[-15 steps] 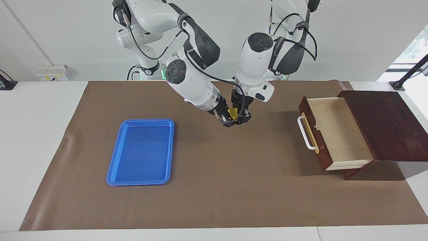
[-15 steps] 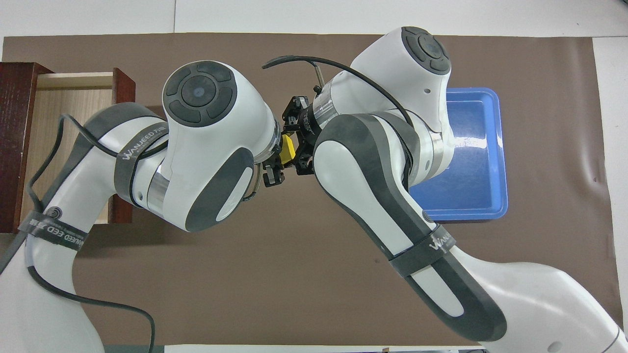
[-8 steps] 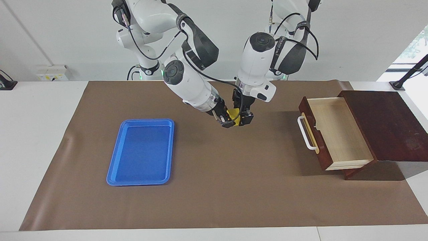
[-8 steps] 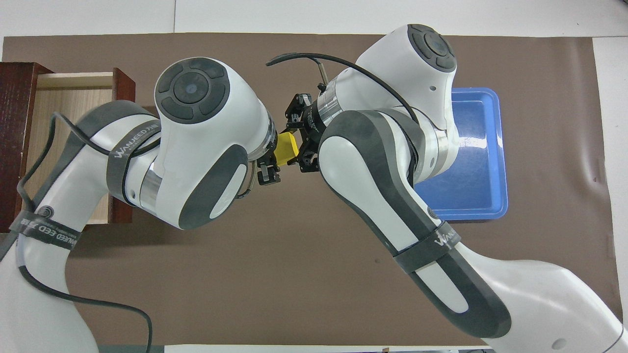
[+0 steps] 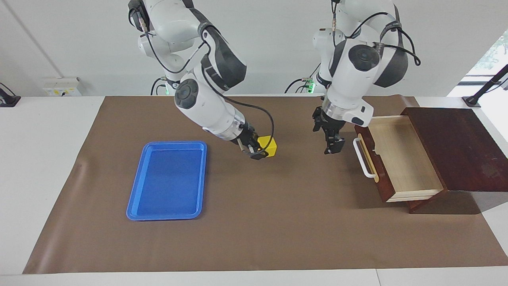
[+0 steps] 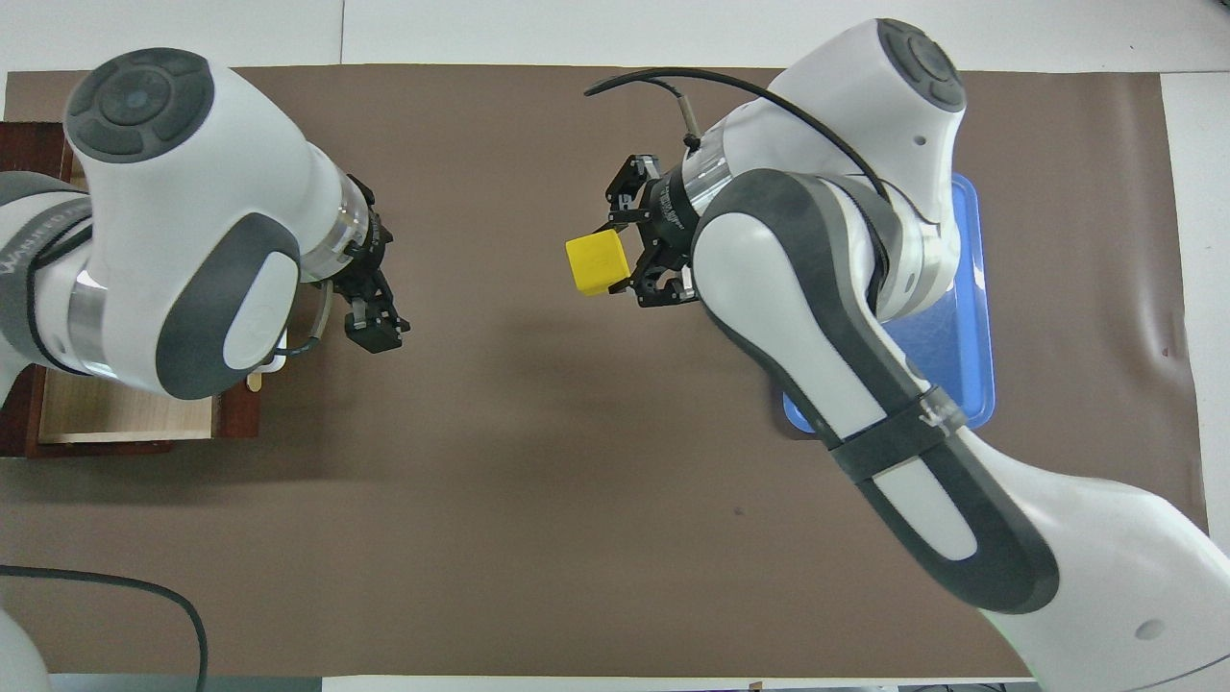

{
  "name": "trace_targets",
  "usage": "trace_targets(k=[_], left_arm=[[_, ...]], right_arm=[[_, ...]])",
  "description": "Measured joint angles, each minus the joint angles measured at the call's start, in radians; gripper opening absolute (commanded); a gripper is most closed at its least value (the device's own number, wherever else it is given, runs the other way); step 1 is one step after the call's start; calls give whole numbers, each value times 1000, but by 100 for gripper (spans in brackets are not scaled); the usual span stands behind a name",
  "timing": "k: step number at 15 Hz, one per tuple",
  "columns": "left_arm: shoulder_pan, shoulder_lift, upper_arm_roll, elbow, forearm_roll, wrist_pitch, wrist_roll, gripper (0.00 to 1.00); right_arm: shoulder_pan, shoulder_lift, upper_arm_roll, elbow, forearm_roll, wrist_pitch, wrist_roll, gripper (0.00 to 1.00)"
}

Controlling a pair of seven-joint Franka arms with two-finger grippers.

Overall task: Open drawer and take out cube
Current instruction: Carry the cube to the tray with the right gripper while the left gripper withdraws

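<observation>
Brown mat (image 5: 254, 222), right gripper (image 5: 260, 152) jaws grasping cube (image 5: 268, 145), left gripper (image 5: 331, 145) jaws released, facing view shows drawer (image 5: 397, 155) interior

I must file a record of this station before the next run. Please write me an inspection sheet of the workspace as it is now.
Surface: brown mat over a white table; one fold near the right arm's end.
Job's things: drawer pulled open, nothing seen inside; cube held in the air over the mat.
Container: blue tray, nothing seen in it.
Grippers: right tool shut on the cube; left tool open, holding nothing, over the mat beside the drawer's white handle.
Cables: black cable loops at the right wrist; more run along both arms.
Surroundings: white wall; wall socket.
</observation>
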Motion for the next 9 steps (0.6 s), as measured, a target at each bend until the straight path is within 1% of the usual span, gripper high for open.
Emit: trace_targets(k=[2, 5, 7, 9], left_arm=[[60, -6, 1, -15, 10, -17, 78, 100], [89, -26, 1, -59, 32, -13, 143, 100], [95, -49, -1, -124, 59, 42, 167, 100], [127, -69, -1, -184, 65, 107, 215, 100]], right_arm=[[-91, 0, -3, -21, 3, -6, -55, 0], [-260, 0, -5, -80, 8, -10, -169, 0], [-363, -1, -5, -116, 10, -17, -202, 0], [-444, -4, -5, -164, 22, -24, -257, 0]])
